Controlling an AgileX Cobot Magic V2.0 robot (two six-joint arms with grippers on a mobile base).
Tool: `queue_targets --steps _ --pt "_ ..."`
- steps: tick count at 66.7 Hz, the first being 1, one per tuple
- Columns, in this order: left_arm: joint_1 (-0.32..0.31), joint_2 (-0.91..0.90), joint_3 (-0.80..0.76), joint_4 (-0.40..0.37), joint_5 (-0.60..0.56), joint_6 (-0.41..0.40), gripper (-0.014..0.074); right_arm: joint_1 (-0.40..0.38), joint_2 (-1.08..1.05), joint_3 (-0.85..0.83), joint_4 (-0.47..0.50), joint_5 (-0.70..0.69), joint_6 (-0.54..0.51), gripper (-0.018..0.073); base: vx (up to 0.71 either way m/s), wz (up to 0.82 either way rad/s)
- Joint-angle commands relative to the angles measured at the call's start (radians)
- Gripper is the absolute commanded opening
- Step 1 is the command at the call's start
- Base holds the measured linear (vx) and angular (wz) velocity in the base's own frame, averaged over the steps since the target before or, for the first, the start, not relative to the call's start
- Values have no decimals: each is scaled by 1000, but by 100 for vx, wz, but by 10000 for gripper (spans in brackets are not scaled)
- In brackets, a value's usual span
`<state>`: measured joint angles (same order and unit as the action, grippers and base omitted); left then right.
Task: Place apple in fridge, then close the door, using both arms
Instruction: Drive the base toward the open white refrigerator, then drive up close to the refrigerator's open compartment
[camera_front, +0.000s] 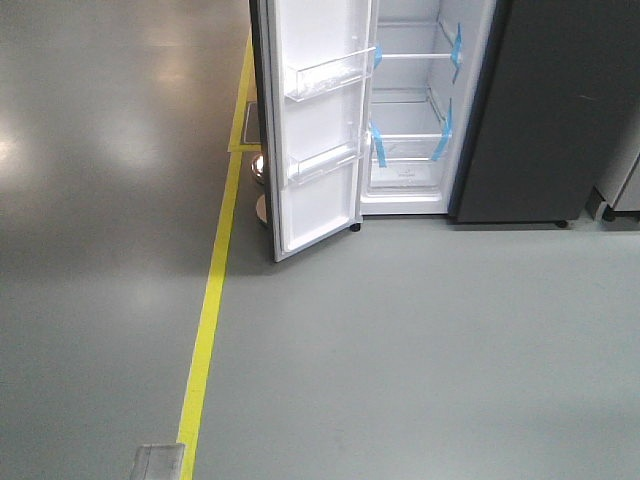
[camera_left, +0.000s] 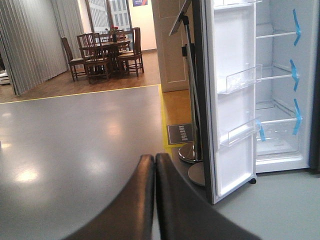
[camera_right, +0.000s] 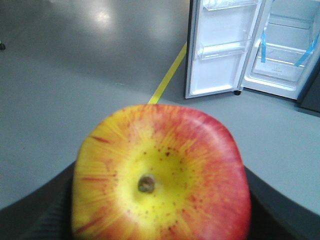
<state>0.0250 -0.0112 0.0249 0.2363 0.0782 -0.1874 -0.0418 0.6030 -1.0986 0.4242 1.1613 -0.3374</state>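
Apple (camera_right: 160, 175) fills lower centre of right wrist view, clamped between right fingers (camera_right: 286, 215), carried for shelving. Fridge (camera_front: 420, 105) upper right, well apart; door (camera_front: 320, 130) stands wide for access. Left gripper (camera_left: 154, 195) pressed closed, empty, probably reserved for the door. Bins (camera_front: 330, 75) and shelves (camera_front: 405, 136) look bare; upper shelves unseen.

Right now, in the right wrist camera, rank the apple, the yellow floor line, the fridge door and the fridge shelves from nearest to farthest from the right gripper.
1. apple, held between the right gripper's fingers, filling the foreground.
2. yellow floor line, ahead on the floor, centre.
3. door, swung open, upper right.
4. fridge shelves, beyond the door, far right.
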Motion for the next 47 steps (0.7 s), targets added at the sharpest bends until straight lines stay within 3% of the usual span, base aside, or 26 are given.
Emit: queue_targets --steps 1,47 --pt "-6 -15 28 -8 -70 -4 -6 -4 8 -23 25 -66 -7 78 21 2" --pt "-6 -15 28 -8 -70 -4 -6 -4 8 -23 25 -66 -7 78 21 3"
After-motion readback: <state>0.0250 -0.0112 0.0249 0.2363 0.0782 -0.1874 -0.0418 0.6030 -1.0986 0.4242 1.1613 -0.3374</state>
